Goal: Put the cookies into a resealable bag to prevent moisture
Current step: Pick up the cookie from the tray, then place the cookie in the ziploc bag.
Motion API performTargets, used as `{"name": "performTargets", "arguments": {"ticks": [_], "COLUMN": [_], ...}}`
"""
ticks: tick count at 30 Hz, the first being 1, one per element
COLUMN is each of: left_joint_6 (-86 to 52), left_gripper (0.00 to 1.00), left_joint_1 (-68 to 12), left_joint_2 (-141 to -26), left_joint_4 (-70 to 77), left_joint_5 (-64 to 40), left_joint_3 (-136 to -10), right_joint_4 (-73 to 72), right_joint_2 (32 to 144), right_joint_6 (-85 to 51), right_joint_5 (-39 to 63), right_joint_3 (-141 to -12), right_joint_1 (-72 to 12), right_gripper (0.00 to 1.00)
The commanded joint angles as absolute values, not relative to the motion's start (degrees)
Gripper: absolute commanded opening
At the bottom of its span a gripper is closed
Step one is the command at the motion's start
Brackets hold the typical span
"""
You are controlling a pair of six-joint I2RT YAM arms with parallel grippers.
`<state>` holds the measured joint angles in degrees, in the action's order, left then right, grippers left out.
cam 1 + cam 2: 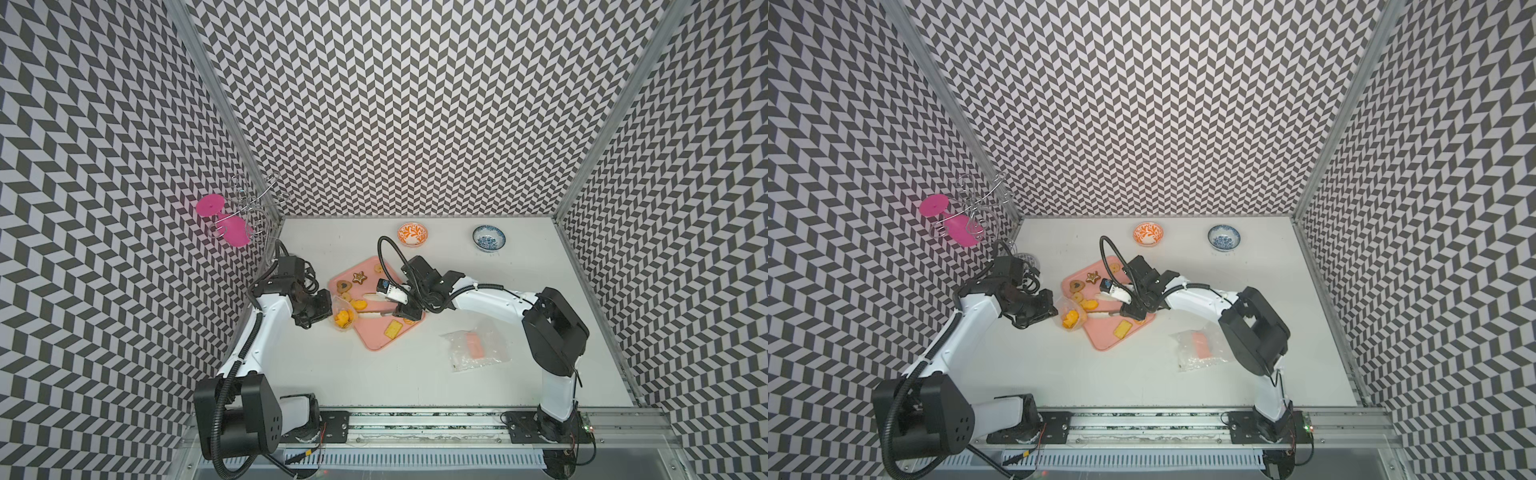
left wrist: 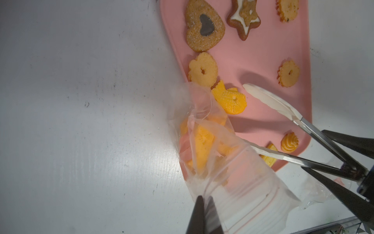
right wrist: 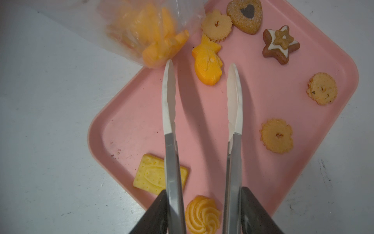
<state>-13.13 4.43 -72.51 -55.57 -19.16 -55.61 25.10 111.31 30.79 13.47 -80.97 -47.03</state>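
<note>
Two fingers of my left gripper [image 2: 204,198] are pinched tight on the rim of the clear resealable plastic bag [image 2: 232,182], which holds several yellow-orange cookies [image 2: 203,145] and overlaps the edge of the pink plastic tray [image 3: 131,113]. My right gripper [image 3: 203,192] clamps steel tongs with white tips [image 3: 234,101], their arms spread and empty above the tray, where eight loose cookies [image 3: 276,135] lie, the fish-shaped cookie [image 3: 208,64] just beside the bag

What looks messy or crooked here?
The pink tray sits crooked, turned cornerwise on the table. The clear bag of cookies, pinched by the left gripper, overlaps its edge. A spare bag lies crumpled beside the right arm. Nothing looks spilled or broken.
</note>
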Motion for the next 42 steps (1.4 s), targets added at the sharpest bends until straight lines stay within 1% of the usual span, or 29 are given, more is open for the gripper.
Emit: {"name": "performTargets", "arguments": {"ticks": [1, 8, 10, 14, 17, 19, 29, 33, 38, 42], "left_joint_6": [-13.1, -12.9, -12.7, -12.5, -12.5, -12.4, -13.3, -13.9, -14.6, -15.0], "left_gripper": [0.0, 0.0, 0.0, 0.0, 0.0, 0.0, 0.0, 0.0, 0.0, 0.0], "left_joint_1": [4.7, 4.7, 4.7, 4.7, 4.7, 4.7, 3.0, 1.5, 0.0, -0.4], "left_joint_2": [-72.1, -72.9, -73.1, -73.2, -73.5, -73.8, -76.7, -78.1, -80.3, -81.6], "left_joint_4": [-56.3, -55.8, -55.9, -55.8, -55.4, -55.1, -52.5, -51.3, -49.7, -48.8], "left_joint_5": [-19.1, -19.8, -19.8, -20.0, -20.6, -20.9, -23.6, -24.4, -25.6, -26.8], "left_joint_3": [-56.7, -57.4, -57.5, -57.2, -56.9, -56.8, -57.0, -57.2, -58.1, -59.0], "right_joint_4": [22.3, 22.8, 23.2, 24.1, 24.0, 24.3, 24.4, 23.7, 21.6, 17.7], "right_joint_2": [113.3, 115.9, 116.5, 116.2, 114.2, 112.8, 101.5, 96.3, 90.4, 88.1], "right_joint_6": [33.2, 33.9, 33.7, 33.0, 32.5, 32.4, 28.4, 25.1, 18.0, 11.2], "right_joint_5": [12.5, 12.5, 12.6, 12.0, 12.0, 11.0, 11.6, 15.3, 24.8, 29.5], "right_joint_3": [-84.1, -86.4, -87.1, -86.9, -85.7, -84.6, -76.5, -74.2, -72.4, -69.6], "right_joint_1": [-47.3, -48.1, -48.2, -47.8, -47.3, -47.0, -43.0, -42.1, -42.4, -43.8], "right_gripper": [0.53, 0.51, 0.49, 0.39, 0.32, 0.29, 0.26, 0.26, 0.25, 0.25]}}
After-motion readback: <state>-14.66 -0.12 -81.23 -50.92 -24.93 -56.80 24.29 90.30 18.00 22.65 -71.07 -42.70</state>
